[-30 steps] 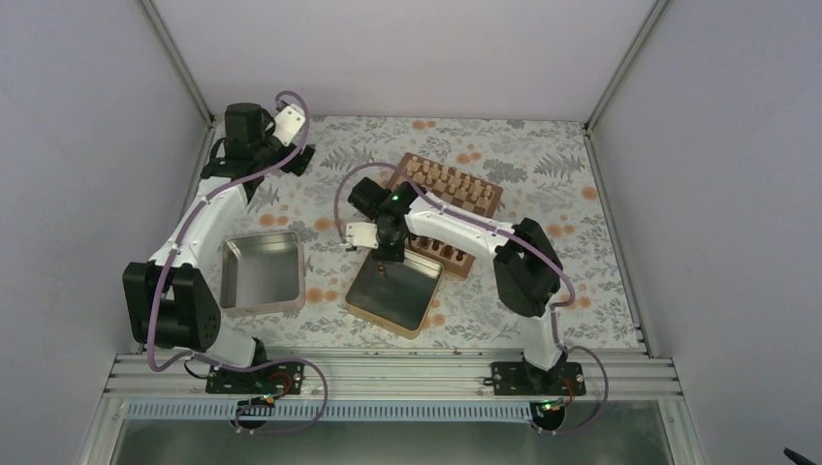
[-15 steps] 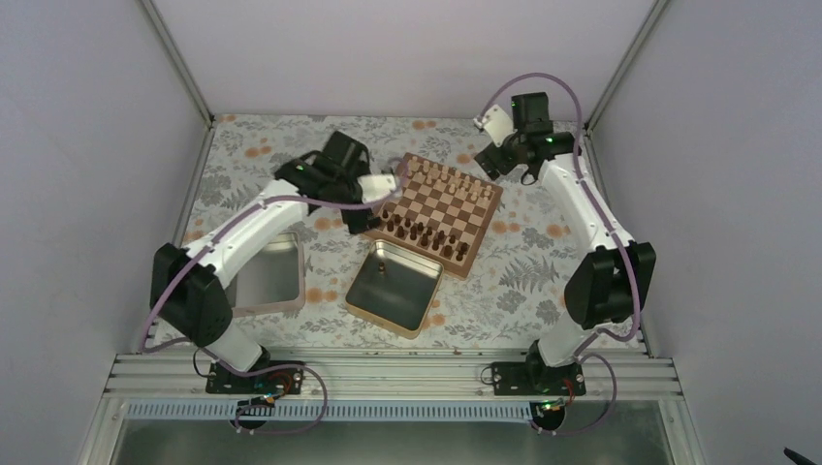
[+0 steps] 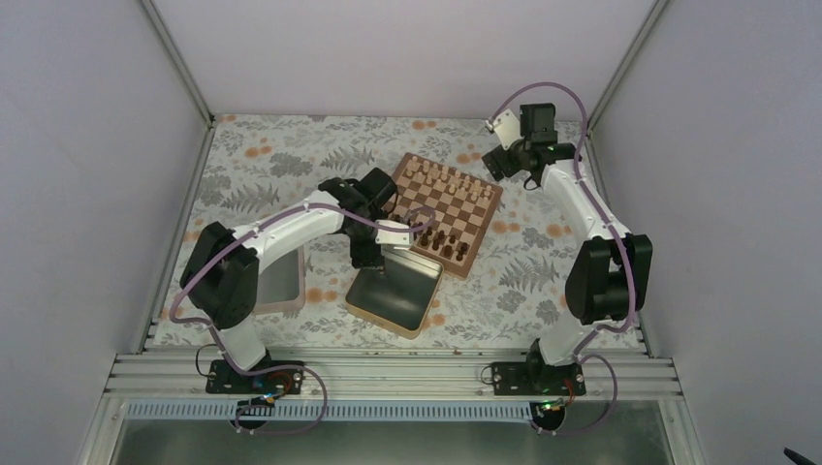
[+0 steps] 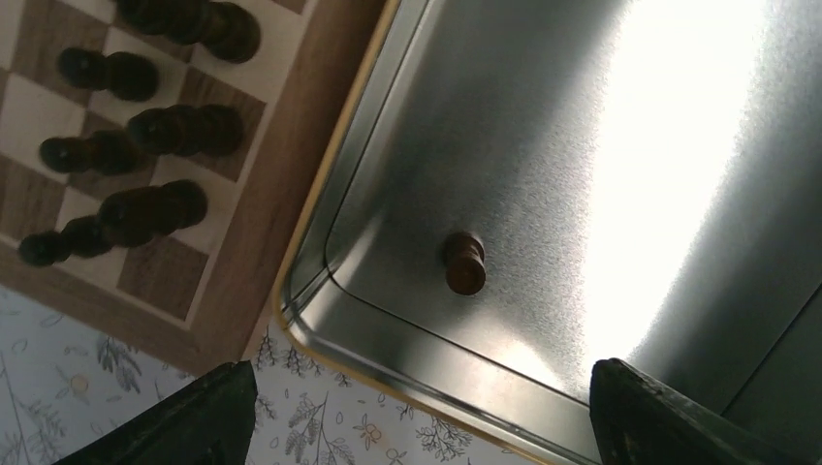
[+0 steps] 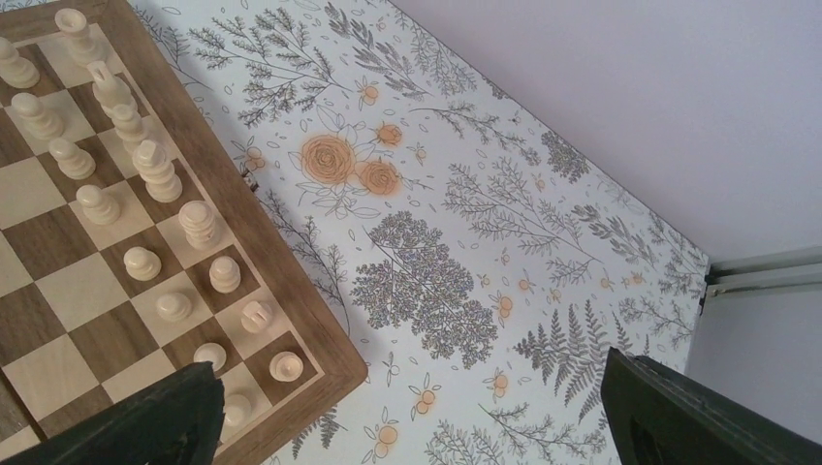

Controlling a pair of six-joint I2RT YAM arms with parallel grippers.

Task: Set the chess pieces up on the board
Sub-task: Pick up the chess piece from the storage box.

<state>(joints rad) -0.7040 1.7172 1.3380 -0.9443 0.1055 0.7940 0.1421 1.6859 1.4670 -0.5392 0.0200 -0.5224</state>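
The board (image 3: 448, 205) lies at the table's middle back. Dark chess pieces (image 3: 436, 240) stand in rows along its near edge, also seen as chess pieces (image 4: 145, 208) in the left wrist view. One dark chess piece (image 4: 464, 263) stands upright in a corner of a gold-rimmed tin (image 4: 388, 358). My left gripper (image 4: 426, 417) hovers open above that corner, nothing between its fingers. In the top view the left gripper (image 3: 383, 257) sits over the tin's far end. My right gripper (image 5: 417, 407) is open over the tablecloth beside the board's far right corner.
Pale chessmen (image 5: 145, 165) fill the board's far rows. The gold-rimmed tin (image 3: 393, 310) sits just in front of the board. A second metal tin (image 3: 281, 281) lies to the left, partly under my left arm. Walls close in the back and sides.
The right arm left the tin and swung to the back right corner. The left arm came from the back left, past the board's left corner, to above the tin.
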